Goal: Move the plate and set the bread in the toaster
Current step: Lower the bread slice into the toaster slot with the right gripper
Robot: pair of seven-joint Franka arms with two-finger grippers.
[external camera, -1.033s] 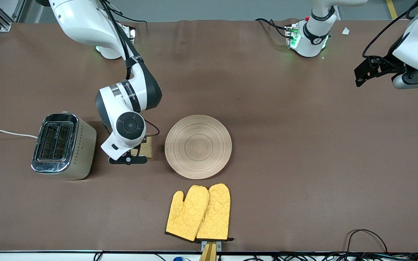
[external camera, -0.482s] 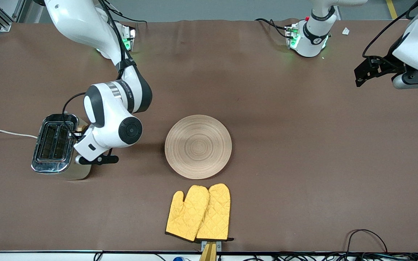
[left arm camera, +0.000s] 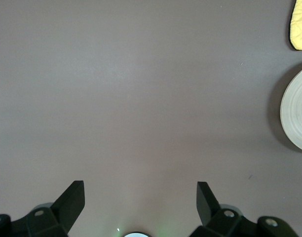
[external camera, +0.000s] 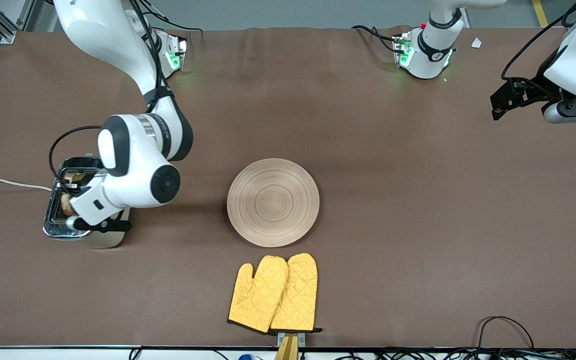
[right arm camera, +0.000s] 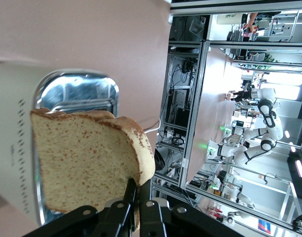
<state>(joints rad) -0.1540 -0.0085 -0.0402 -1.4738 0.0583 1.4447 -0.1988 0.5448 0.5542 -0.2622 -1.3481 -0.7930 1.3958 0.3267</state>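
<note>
Now bread (right arm camera: 87, 158) between right jaws, above toaster (right arm camera: 67, 94).

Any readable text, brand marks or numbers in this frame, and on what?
None readable.
Right arm: print on the wrist band, too small to read.
Toaster: only a dotted pattern on its side, no brand visible.
Plate, bread, yellow oven mitts: no markings.

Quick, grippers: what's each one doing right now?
Left gripper: open, holding nothing, waiting over bare table.
Right gripper: shut on the bread, over the toaster.
</note>
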